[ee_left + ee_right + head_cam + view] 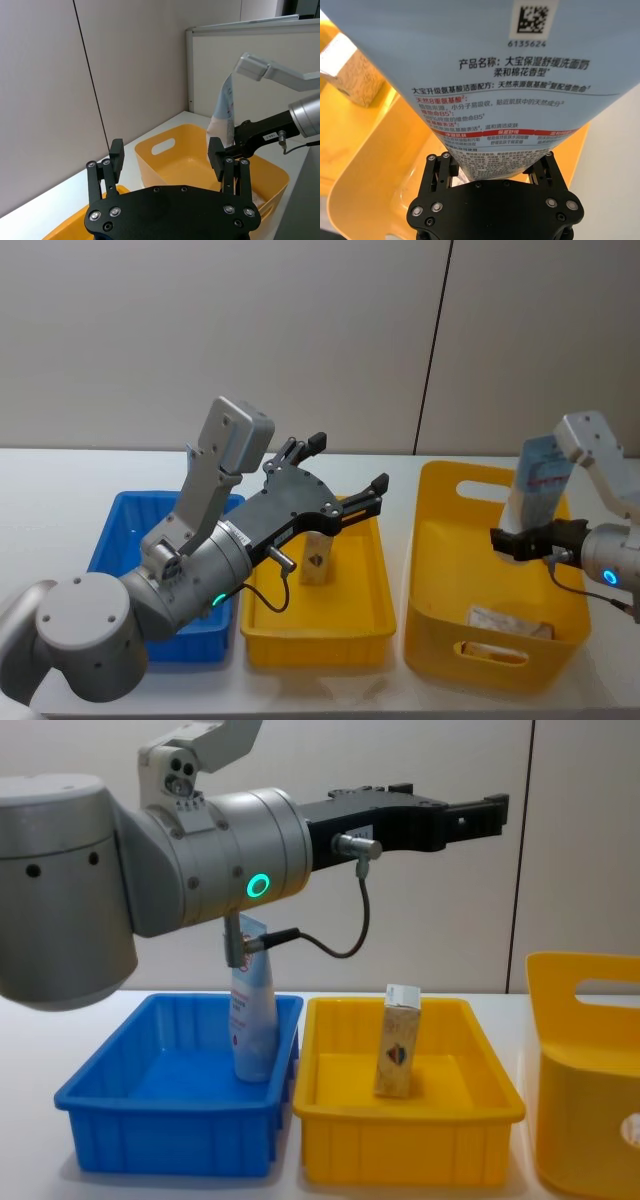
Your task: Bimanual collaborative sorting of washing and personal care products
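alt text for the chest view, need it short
The left gripper hangs open and empty, high above a shallow yellow tray where a beige carton stands upright. To the tray's left, a white-blue tube stands in a blue bin; a taller yellow bin sits at the right edge.

Glossy plastic yellow bin (440,570); matt beige carton (398,1042) (cardboard).

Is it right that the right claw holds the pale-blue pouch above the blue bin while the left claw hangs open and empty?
Not quite. The right claw holds the pale-blue pouch above the tall yellow bin, not the blue one; the head view shows it. The left claw does hang open and empty.
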Available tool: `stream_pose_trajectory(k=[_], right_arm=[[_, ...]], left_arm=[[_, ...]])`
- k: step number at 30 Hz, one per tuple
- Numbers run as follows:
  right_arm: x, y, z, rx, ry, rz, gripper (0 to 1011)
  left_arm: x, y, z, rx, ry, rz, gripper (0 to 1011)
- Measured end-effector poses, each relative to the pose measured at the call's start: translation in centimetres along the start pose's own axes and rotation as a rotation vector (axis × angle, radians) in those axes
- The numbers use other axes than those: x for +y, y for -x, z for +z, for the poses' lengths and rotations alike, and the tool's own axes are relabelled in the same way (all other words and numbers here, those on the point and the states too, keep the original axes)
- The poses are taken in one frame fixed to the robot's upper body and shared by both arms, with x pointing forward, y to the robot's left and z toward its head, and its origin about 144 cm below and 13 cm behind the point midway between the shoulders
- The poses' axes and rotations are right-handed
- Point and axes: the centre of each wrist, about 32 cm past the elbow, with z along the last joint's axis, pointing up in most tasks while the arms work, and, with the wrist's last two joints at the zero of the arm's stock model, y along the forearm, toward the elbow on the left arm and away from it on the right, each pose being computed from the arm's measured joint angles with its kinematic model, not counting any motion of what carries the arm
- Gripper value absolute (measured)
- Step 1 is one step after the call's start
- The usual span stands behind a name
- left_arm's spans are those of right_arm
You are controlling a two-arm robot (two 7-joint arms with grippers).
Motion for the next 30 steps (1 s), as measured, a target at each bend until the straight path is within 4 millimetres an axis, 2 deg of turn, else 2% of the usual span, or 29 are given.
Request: stream_pose_trajectory(k=[12,22,30], right_arm=[[2.2,-2.4,2.9,0.029,0.158,0.098,623],[5.0,-4.4,5.6,0.044,0.305,0.193,623],[5.8,-5.4,6.7,0.056,0.359,0.219,623]], left_arm=[[0.0,0.0,0.0,0.000,0.000,0.000,1001],[0.0,0.0,0.0,0.000,0.000,0.000,1001],[0.0,0.0,0.0,0.000,0.000,0.000,1001]])
